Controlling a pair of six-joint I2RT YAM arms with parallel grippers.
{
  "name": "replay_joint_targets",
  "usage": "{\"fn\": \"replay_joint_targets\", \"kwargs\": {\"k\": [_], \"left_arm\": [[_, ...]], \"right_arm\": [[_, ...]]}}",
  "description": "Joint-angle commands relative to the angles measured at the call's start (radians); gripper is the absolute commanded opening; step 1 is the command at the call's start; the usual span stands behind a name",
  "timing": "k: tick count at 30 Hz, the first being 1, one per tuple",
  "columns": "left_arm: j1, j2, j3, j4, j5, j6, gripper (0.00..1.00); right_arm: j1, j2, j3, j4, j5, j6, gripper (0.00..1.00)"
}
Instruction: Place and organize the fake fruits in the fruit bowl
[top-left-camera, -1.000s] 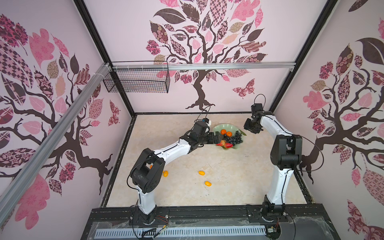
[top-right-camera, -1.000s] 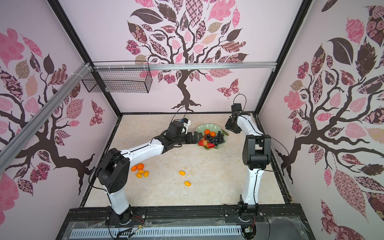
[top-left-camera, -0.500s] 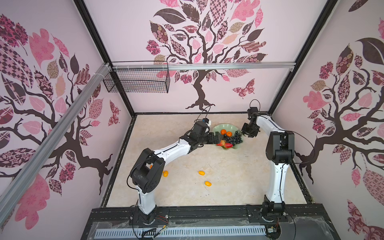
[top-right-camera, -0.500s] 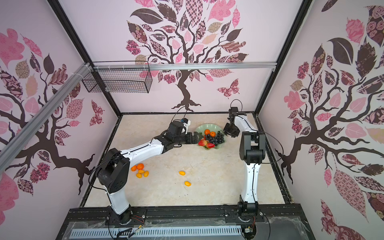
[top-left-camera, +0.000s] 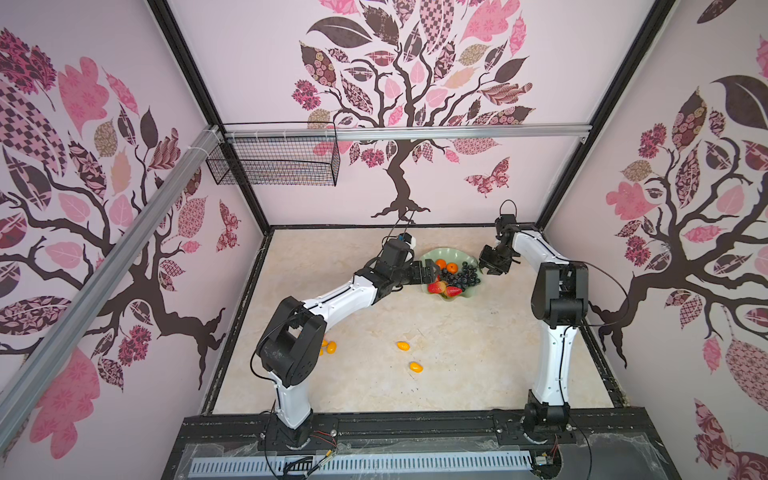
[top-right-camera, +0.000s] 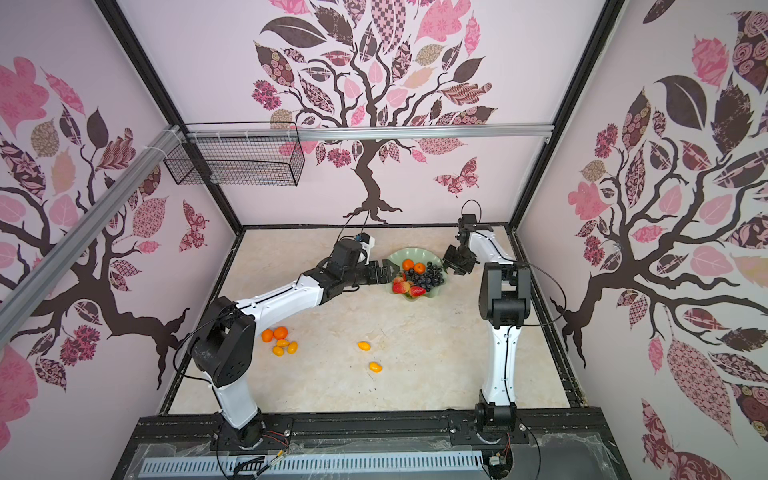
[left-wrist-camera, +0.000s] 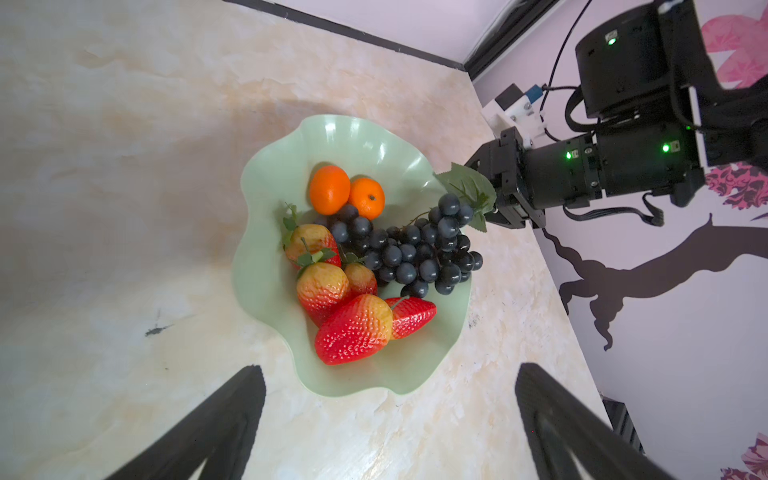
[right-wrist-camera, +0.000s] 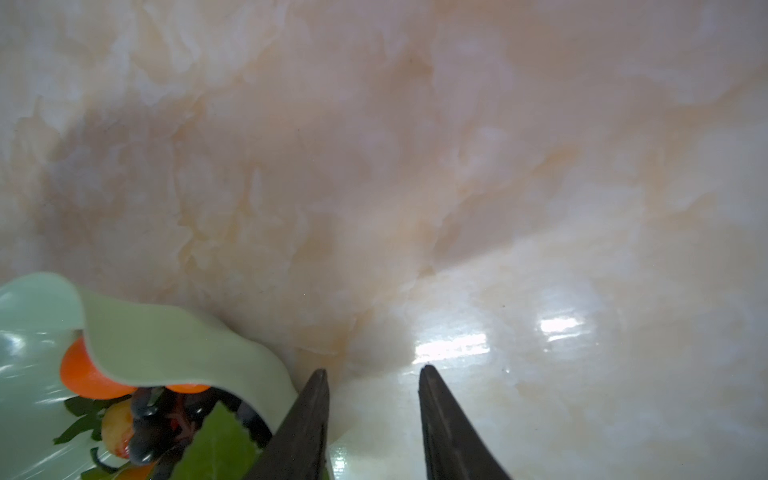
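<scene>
While the shallow, glossy mint-green bowl (left-wrist-camera: 353, 141) with a wavy scalloped rim sat toward the back of the polished cream marbled tabletop (top-left-camera: 457, 353), it lay between the two grippers in both top views. Inside it rested a dark bunch of smooth round grapes (left-wrist-camera: 415, 253) with a serrated green leaf (left-wrist-camera: 465, 187), two matte round oranges (left-wrist-camera: 330, 189) touching each other, and several dimpled red-and-yellow strawberries (left-wrist-camera: 353, 328) with green caps, packed together.

The left gripper (left-wrist-camera: 390, 368) had its black tapered fingers spread wide and empty, just short of the bowl's rim. The right gripper (right-wrist-camera: 372, 370) kept its pointed black fingers a narrow gap apart with only tabletop between them, gripping nothing, just beside the opposite rim. The leaf lay at one finger's outer side; contact could not be told.

Two small glossy yellow-orange ovals (top-right-camera: 364, 345) lay apart on the open tabletop, well away from the bowl. More round and oval orange fruits (top-right-camera: 281, 332) clustered beside the left arm's black shoulder joint (top-right-camera: 224, 353).
</scene>
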Motion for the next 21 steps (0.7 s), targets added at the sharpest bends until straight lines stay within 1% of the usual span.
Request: {"fn": "replay_joint_targets", "kwargs": {"k": [1,9,15,21], "left_arm": [[0.031,-0.039,0.026,0.002,-0.019,0.005,0.98],[0.088,-0.048,0.022,-0.005,-0.032,0.005,0.98],[0.109,-0.051,0.020,-0.031,-0.077,0.013,0.98],[0.126,-0.048,0.024,-0.047,-0.086,0.014,0.98]], "right_arm": [[0.015,0.035,0.006,-0.002,-0.054,-0.019,0.40],[0.069,0.053,0.031,-0.004,-0.045,-0.023,0.40],[0.107,0.080,0.089,-0.034,-0.043,-0.039,0.39],[0.150,0.102,0.131,-0.051,-0.080,-0.045,0.39]]}}
